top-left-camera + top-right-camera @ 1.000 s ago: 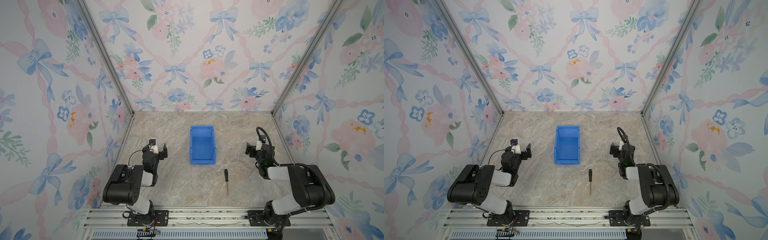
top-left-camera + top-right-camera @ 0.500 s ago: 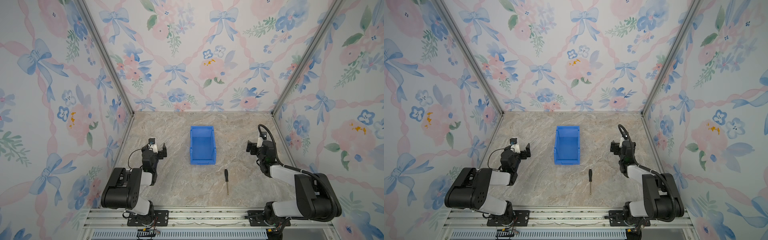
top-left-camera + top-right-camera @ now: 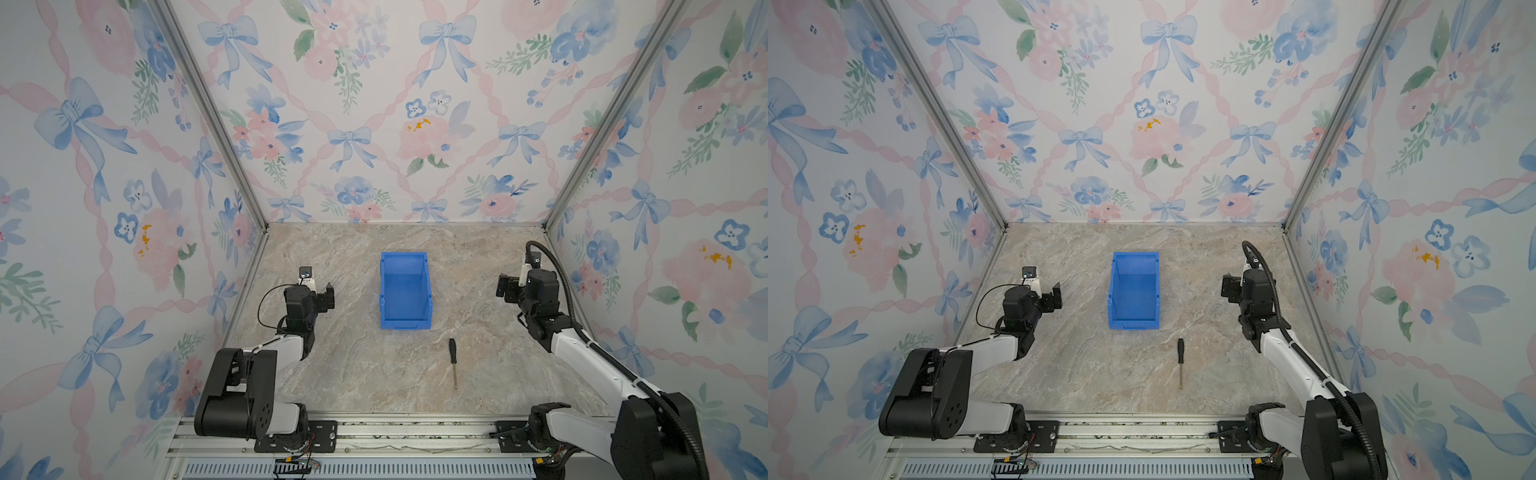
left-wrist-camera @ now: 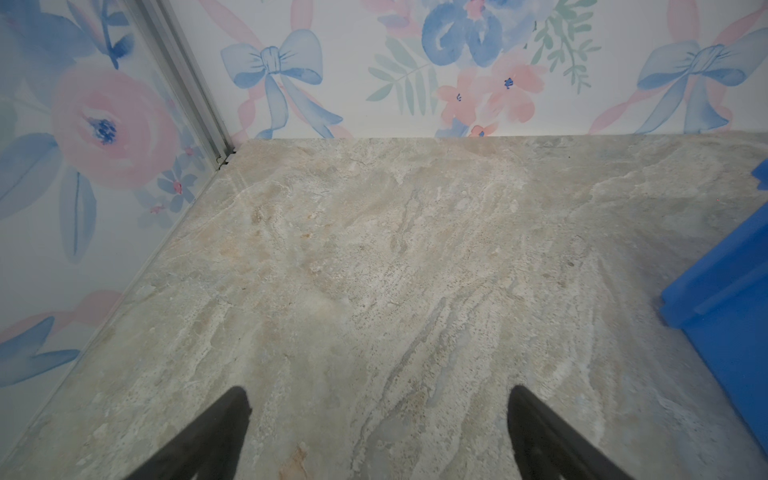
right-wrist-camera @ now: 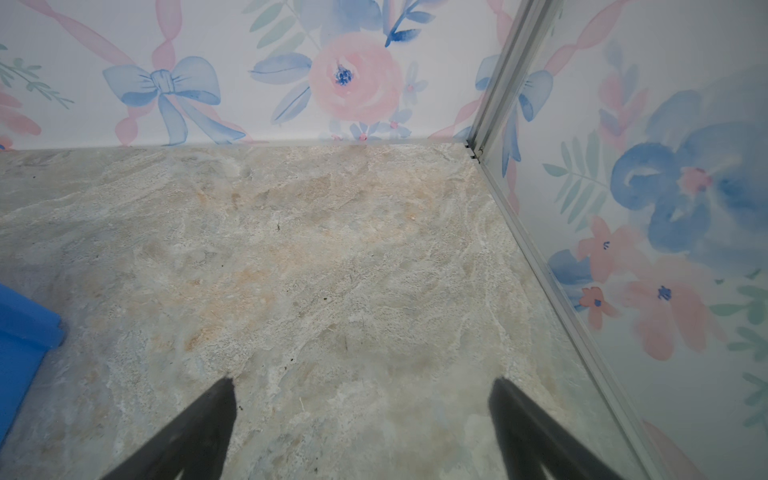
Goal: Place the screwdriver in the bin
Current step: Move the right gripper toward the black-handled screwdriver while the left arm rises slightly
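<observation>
Marble tabletop [image 3: 353, 374] holds bin [image 3: 406, 325] and screwdriver [image 3: 454, 361] apart; left pincer [image 4: 376, 399] and right pincer [image 5: 361, 386] gape wide, empty.

On the beige marbled stone desk [image 3: 353, 374], around the middle: blue rectangular plastic bin [image 3: 405, 323] [image 3: 1133, 324], low lip toward the front edge. Black-handled metal-shaft screwdriver [image 3: 454, 365] [image 3: 1180, 365] lies flat on the desk, in front of the bin and slightly right, apart from it, handle end toward the bin. Left end effector [image 3: 326, 296] [image 3: 1055, 296] is left of the bin, right end effector [image 3: 504, 289] [image 3: 1228, 289] right of it, both well apart from it.
</observation>
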`<state>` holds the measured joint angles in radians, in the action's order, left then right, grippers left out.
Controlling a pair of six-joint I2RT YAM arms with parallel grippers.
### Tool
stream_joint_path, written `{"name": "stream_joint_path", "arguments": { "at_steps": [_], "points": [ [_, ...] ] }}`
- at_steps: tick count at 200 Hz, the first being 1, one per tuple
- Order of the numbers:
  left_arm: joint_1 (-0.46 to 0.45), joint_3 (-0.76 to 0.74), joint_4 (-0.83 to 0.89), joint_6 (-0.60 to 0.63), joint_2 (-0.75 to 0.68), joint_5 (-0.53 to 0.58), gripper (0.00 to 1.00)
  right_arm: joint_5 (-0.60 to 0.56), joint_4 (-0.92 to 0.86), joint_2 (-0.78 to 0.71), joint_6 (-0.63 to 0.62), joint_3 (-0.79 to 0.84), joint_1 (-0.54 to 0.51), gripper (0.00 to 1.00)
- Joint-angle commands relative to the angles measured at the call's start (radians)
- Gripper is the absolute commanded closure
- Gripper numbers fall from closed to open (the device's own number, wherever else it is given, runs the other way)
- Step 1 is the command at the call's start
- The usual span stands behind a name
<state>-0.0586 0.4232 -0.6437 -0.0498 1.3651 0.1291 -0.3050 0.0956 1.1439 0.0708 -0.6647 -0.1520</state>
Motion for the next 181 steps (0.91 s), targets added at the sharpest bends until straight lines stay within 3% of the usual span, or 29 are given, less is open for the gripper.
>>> {"name": "stream_joint_path", "arguments": {
  "at_steps": [1,36,80,131,181],
  "points": [
    [-0.002,0.032,0.132,-0.039,-0.076,-0.050,0.03,-0.032,-0.146,-0.062,0.029,-0.026,-0.021,0.03],
    [-0.014,0.136,0.438,-0.237,-0.134,0.056,0.02,-0.033,-0.290,-0.096,0.103,-0.079,-0.021,0.03],
    [-0.036,0.231,0.716,-0.341,-0.115,-0.010,0.02,0.072,-0.520,-0.058,0.219,-0.199,-0.019,0.03],
    [-0.070,0.236,0.816,-0.395,-0.179,-0.093,0.02,0.176,-0.633,0.089,0.261,-0.255,-0.096,0.03],
    [-0.106,0.305,0.865,-0.419,-0.111,-0.210,0.02,0.204,-0.615,0.088,0.341,-0.208,-0.192,0.03]
  ]
}}
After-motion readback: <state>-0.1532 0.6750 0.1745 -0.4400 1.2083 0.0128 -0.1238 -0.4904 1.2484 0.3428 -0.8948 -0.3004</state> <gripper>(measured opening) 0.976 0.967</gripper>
